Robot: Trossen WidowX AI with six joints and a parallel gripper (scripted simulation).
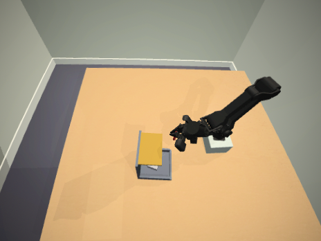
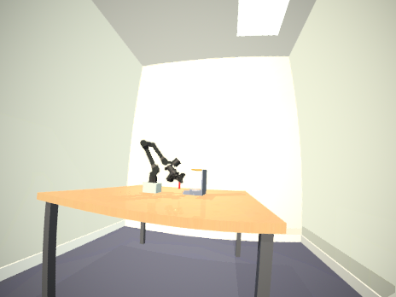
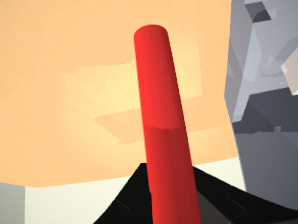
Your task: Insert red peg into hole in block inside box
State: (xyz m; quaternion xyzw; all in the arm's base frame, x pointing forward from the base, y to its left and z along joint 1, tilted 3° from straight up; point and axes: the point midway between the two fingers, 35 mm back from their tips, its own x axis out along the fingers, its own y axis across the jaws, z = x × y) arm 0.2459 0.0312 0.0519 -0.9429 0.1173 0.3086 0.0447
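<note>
My gripper (image 1: 173, 134) (image 2: 182, 178) (image 3: 160, 170) is shut on the red peg (image 1: 173, 138) (image 2: 179, 185) (image 3: 159, 90). The peg looks about upright, with its lower end a little above the table in the exterior view. Both are outside the box, on the arm's side of its open front. The grey box (image 1: 171, 166) (image 2: 204, 183) (image 3: 233, 65) stands left of the gripper in the top view and at the right edge of the wrist view. Its yellow roof (image 1: 150, 149) (image 2: 196, 170) sticks out from the back wall. A corner of the white block (image 1: 153, 167) shows below the roof; its hole is hidden.
The pale arm base (image 1: 218, 146) (image 2: 152, 188) stands behind the gripper on the wooden table (image 1: 221, 194) (image 2: 128, 202). The box has low rims around its floor and a tall back wall. The arm reaches over the table from the right in the top view.
</note>
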